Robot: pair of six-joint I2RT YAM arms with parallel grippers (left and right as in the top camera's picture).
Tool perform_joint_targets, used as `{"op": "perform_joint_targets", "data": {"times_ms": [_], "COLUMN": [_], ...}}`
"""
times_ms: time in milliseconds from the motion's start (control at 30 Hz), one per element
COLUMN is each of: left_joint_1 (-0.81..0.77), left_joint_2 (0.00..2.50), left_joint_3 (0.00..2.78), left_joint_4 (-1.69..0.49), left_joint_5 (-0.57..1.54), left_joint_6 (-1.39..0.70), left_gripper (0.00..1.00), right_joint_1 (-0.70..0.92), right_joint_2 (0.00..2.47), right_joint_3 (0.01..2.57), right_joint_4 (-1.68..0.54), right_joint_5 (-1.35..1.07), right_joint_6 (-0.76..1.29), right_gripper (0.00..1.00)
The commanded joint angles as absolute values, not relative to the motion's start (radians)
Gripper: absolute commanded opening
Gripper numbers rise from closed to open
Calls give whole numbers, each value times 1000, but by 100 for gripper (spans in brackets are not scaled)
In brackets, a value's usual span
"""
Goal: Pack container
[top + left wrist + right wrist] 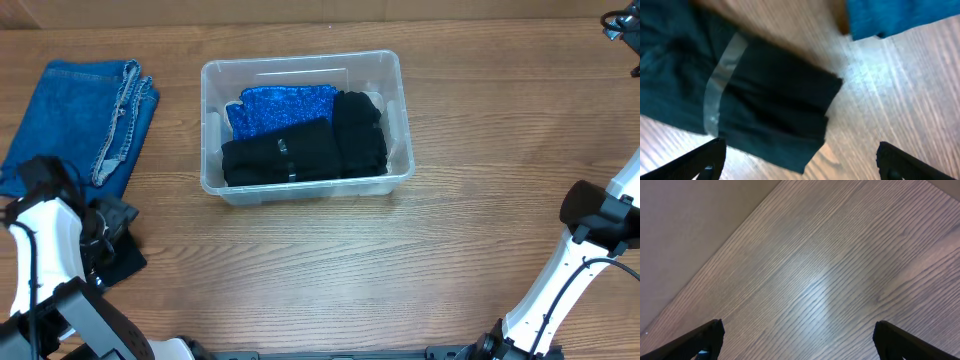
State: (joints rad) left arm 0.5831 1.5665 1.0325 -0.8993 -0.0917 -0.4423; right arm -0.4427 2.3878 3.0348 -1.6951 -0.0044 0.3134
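Centrally, container well apart from left gripper, jaws spread over black cloth, right gripper spread too

Clear rectangular plastic container upright mid-table, right of folded jeans, holding black and sparkly blue folded clothes

Glossy clear plastic container, matt blk cloth, smooth wood-grain table

A wooden table, mid-brown with fine grain, fills the overhead view; the grain runs along its length; past 1 edge of the table lies a plain pale beige surface, wall or floor unclear; a soft sheen of light sits on the tabletop.
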Motion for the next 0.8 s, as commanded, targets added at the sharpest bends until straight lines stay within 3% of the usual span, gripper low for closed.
{"op": "perform_joint_targets", "data": {"times_ms": [0,233,433,500,567,600,700,767], "left_joint_1": [530,494,494,494,494,494,494,494], "left_joint_2": [1569,1663,1760,1779,1795,1808,1829,1832], "left_joint_3": [1029,1029,1029,1029,1029,1029,1029,1029], "left_joint_4": [-861,-881,-911,-911,-904,-897,-888,-885], "left_joint_5": [-146,-160,-176,-192,-194,-194,-194,-193], "left_joint_6": [-388,-336,-338,-345,-344,-344,-344,-344], "left_gripper": [97,91,79,72,58,46,31,16], "right_joint_1": [-443,-443,-443,-443,-443,-443,-443,-443], "right_joint_2": [2373,2373,2373,2373,2373,2373,2373,2373], "right_joint_3": [3036,3036,3036,3036,3036,3036,3036,3036], "right_joint_4": [-1693,-1693,-1693,-1693,-1693,-1693,-1693,-1693], "right_joint_5": [-13,-13,-13,-13,-13,-13,-13,-13], "right_joint_6": [307,307,307,307,307,307,307,307], "right_gripper": [100,100,100,100,100,100,100,100]}}
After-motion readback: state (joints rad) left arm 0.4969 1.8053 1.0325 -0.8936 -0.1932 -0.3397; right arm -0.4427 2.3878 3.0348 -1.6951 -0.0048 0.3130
